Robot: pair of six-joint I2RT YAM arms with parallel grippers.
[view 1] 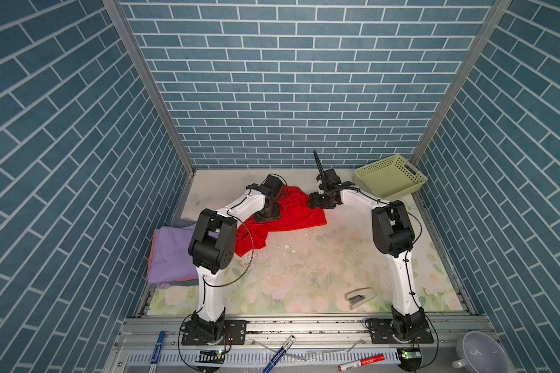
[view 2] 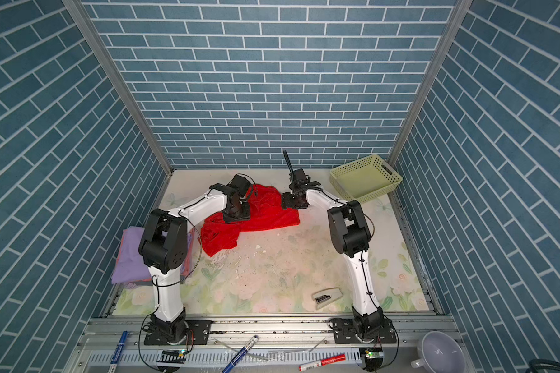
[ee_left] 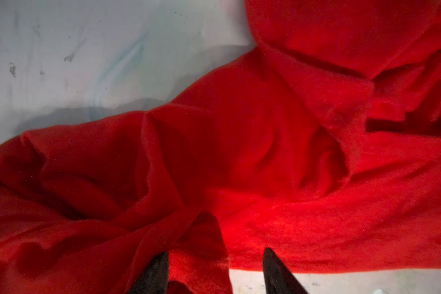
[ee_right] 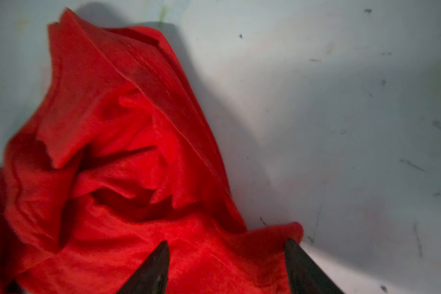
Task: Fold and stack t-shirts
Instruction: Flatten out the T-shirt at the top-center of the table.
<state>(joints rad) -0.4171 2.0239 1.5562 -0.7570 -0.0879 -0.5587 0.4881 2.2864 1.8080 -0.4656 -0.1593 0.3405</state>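
Table: the flat floral-printed table [view 1: 320, 268] fills the blue brick-patterned booth floor.
Red tee: the bright red cloth t-shirt [view 1: 291, 216] lies crumpled and unfolded on the far half of the table, left of centre, and shows in both top views.
Stack: the folded stack of tees [view 1: 172, 255] sits at the table's left edge. It is lavender on top, with a salmon-pink edge and grey beneath.
In the way: the left arm [view 1: 212, 239] hides the stack's right side and part of the red cloth. I cannot tell whether shirt and stack touch.
Basket: the pale yellow-green perforated plastic basket [view 1: 390, 176] stands in the far right corner, well apart from the shirt.
Cup: the pale handled cup [view 1: 480, 353] sits on the front rail, at the right.
Stapler: the grey stapler [view 1: 359, 298] lies on the table near the right arm's base.
Markers: two blue marker pens [view 1: 278, 353] and a red one lie along the front rail.
Left gripper: the left gripper [ee_left: 215, 254] is low over the shirt's middle with its jaws partly apart. A raised fold stands between them, not pinched.
Right gripper: the right gripper [ee_right: 227, 243] is at the shirt's right end with its jaws wide apart. Red cloth lies under the gap and nothing is clamped.
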